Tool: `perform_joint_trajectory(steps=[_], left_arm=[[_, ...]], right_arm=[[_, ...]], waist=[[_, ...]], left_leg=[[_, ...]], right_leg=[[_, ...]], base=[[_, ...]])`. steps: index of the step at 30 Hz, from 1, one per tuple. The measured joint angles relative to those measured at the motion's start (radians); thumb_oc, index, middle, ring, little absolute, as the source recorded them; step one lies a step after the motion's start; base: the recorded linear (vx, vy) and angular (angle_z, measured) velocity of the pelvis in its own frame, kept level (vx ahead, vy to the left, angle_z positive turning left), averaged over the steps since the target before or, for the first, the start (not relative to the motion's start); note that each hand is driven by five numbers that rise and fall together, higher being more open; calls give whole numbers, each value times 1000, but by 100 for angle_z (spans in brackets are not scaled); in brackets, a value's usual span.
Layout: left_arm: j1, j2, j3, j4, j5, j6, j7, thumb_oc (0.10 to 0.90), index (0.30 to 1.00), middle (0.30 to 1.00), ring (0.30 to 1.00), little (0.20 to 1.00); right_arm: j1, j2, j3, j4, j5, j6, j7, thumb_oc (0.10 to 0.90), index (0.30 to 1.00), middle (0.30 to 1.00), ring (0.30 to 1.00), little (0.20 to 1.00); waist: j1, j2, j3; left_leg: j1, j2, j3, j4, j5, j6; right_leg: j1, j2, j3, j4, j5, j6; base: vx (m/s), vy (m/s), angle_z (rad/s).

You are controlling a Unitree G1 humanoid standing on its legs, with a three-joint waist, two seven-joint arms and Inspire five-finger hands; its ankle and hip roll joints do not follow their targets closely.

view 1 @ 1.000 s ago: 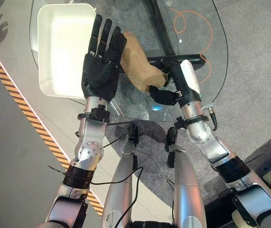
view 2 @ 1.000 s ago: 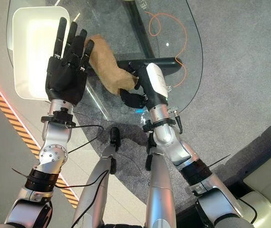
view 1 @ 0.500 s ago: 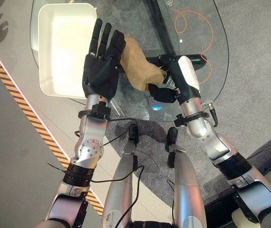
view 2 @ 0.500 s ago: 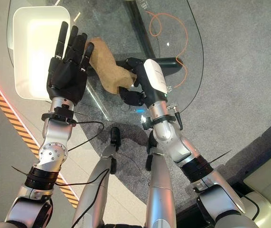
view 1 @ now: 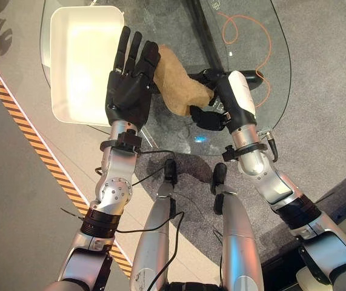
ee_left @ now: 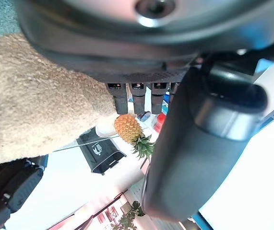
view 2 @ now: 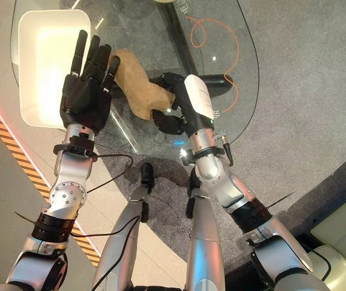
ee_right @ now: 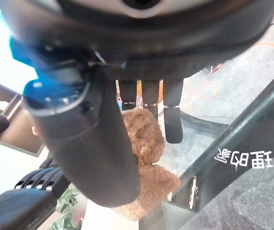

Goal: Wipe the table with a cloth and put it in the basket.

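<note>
Fingers [view 1: 212,115] of right hand [view 1: 224,103] clutch cloth [view 1: 176,82].

Basket [view 1: 60,73] on the table's [view 1: 263,85] left edge; cloth [view 1: 176,82] just right — between both hands.

Grey carpet [view 1: 318,91], orange cable [view 1: 245,30], striped floor tape [view 1: 33,142], possibly a pale seat [view 2: 342,242]
</note>
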Motion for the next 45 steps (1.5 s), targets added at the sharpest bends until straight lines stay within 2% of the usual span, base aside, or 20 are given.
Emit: perform_joint_trajectory(steps=[8, 16, 32, 45], left_arm=[[3, -1, 0, 0, 0, -1, 16, 800, 900, 900, 900, 900], [4, -4, 0, 0, 0, -1, 18, 800, 900, 900, 900, 900], [1, -4, -1, 0, -2, 14, 11, 800, 900, 900, 900, 900], [0, -4, -5, 0, -10, 13, -70, 800, 900, 900, 900, 900]], right_arm=[[1, 1, -9, -23, 0, 0, -91, 100, 300, 300, 300, 200], [1, 22, -62, -86, -4, -5, -146, 100, 300, 300, 300, 200], [-2, 40, -40, -94, -5, -7, -118, 100, 300, 300, 300, 200], [-5, 40, -23, -94, -5, -7, -75, 100, 300, 300, 300, 200]], waist=[[-4, 0, 0], [-5, 0, 0], [-6, 0, 0], [-18, 0, 0]], left_leg=[[8, 1, 2, -1, 0, 0], [12, 2, 2, -5, -1, 1], [12, 2, 4, -5, -2, 2], [12, 3, 5, -7, -2, 2]], right_leg=[[7, 1, 1, -2, 0, 0], [15, 3, 1, -14, 3, 1], [16, 3, 2, -16, 5, 2], [16, 4, 4, -18, 6, 3]], base=[[0, 0, 0], [0, 0, 0], [0, 0, 0], [0, 0, 0]])
